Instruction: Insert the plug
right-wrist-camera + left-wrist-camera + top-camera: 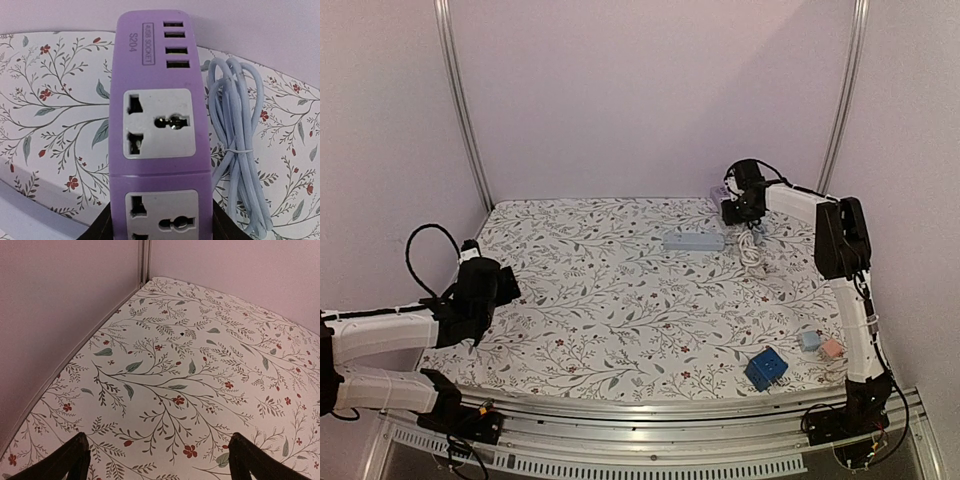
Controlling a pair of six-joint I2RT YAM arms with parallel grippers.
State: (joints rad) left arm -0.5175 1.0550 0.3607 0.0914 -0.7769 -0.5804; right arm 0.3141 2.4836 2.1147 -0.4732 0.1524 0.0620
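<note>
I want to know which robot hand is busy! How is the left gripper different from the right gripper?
The left gripper is open with nothing between its fingers; the right gripper is shut on the purple power strip. The left gripper is over the near left of the table; the right gripper is at the far right, beside a bundled cable. Both have dark fingers.

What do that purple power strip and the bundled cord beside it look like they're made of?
Power strip: probably moulded plastic, matte lilac shell, smooth white socket faces. Cord: seemingly flexible PVC or rubber sheath, pale blue-grey, slight sheen, bent in loose loops, cinched by a thin tie.
</note>
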